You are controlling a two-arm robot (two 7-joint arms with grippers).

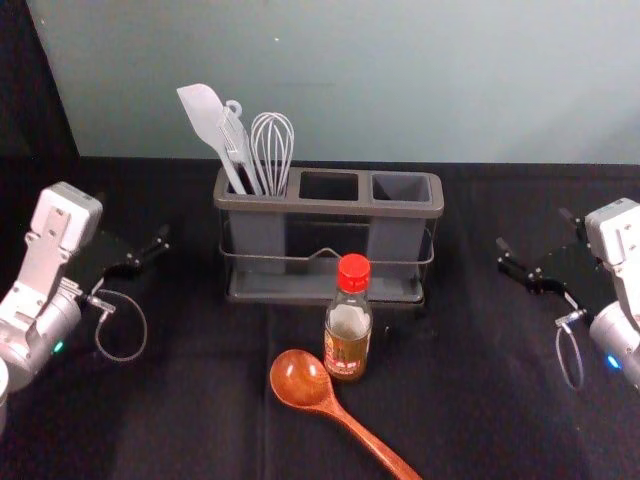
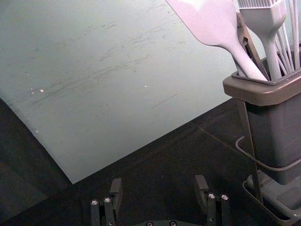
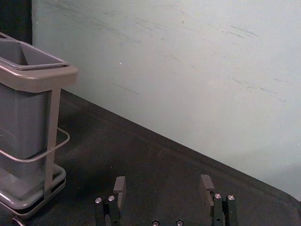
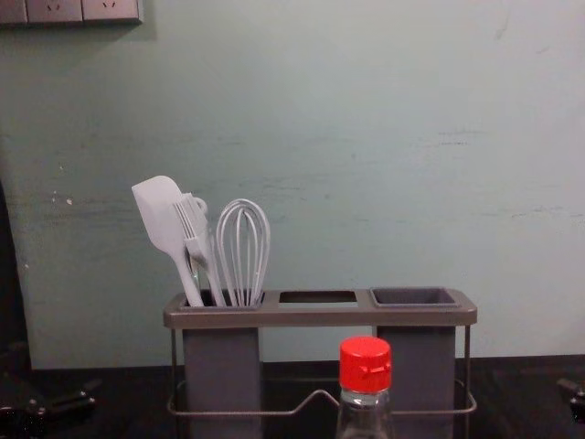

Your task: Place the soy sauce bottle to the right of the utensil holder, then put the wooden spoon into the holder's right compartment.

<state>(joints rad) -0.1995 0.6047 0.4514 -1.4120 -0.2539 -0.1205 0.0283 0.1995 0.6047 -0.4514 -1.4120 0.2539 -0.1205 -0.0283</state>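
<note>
The table (image 1: 190, 410) has a black surface, and on it the utensil holder (image 1: 329, 208) is standing upright. The soy sauce bottle (image 1: 347, 345) stands upright in front of the holder, near its middle. Also in front of the holder, but farther from it, lies the wooden spoon (image 1: 330, 404), its bowl end nearer to the holder than its handle end.

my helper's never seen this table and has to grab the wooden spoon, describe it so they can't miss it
Find the grey utensil holder. In front stands the red-capped soy sauce bottle; the wooden spoon lies just nearer, glossy reddish-brown, unlike the pale upright utensils.
</note>
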